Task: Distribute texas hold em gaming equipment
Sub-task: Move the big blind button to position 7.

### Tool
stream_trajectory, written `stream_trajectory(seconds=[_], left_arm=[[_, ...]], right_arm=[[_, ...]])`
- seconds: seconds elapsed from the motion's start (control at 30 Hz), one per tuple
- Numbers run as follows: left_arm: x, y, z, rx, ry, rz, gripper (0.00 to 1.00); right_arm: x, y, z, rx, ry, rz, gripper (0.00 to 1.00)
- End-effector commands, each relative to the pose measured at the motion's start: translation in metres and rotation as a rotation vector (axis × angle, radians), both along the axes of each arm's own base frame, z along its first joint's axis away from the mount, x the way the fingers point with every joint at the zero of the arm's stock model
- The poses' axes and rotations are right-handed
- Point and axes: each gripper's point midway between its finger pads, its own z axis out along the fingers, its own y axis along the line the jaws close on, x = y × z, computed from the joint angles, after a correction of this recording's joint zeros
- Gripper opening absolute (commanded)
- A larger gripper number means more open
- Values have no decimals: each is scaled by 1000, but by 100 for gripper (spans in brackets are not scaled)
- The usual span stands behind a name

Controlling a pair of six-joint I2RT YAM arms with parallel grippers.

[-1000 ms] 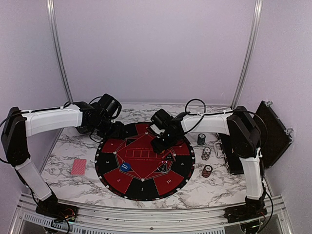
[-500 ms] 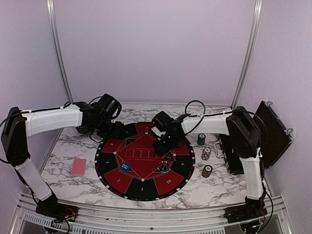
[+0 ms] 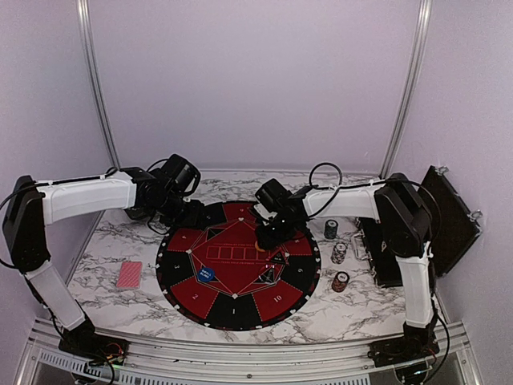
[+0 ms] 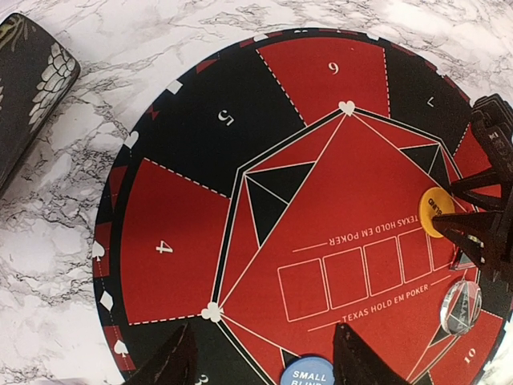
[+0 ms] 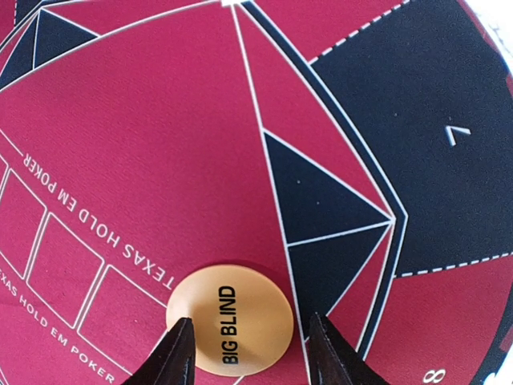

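You're looking at an early stage: right tool (image 5: 248,318) is sitting fingers apart astride the orange BIG BLIND disc (image 5: 228,329), mid-mat (image 3: 232,309), not clearly gripping. Left tool (image 4: 263,330) is hanging spread, empty. Cards (image 3: 128,274) are lying by the desk's left edge and chip stacks (image 3: 340,253) by its right edge, undealt.

Plan of the bench (image 3: 337,317), seen from above. The round mat (image 3: 232,309) is centred on it. On the mat, the Big Blind disc (image 5: 230,327) is placed toward 1 o'clock and the Small Blind marker (image 3: 207,274) toward 8 o'clock. Off the mat, the card deck (image 3: 128,274) is laid at 9 o'clock and three chip stacks (image 3: 341,253) at 3 o'clock, with the case (image 3: 453,212) beyond them.
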Motion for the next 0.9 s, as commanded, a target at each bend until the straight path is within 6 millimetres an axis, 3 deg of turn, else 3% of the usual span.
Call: stream_trajectory(seconds=[0.0,0.33,0.5,0.87], left_arm=[[0,-1,-1,14,23,-11,59],[1,-2,2,7,20,-10,59],[1,-3,2,6,20,-12,59],[1,-3,1,7,22,-13,59]], right_arm=[[0,-10,-16,-59,14,-19,46],[-3,4,8,-21,-15,16,52],[-11,4,1,-54,-10,30,57],[-11,-14,-13,-107,-9,-15,56]])
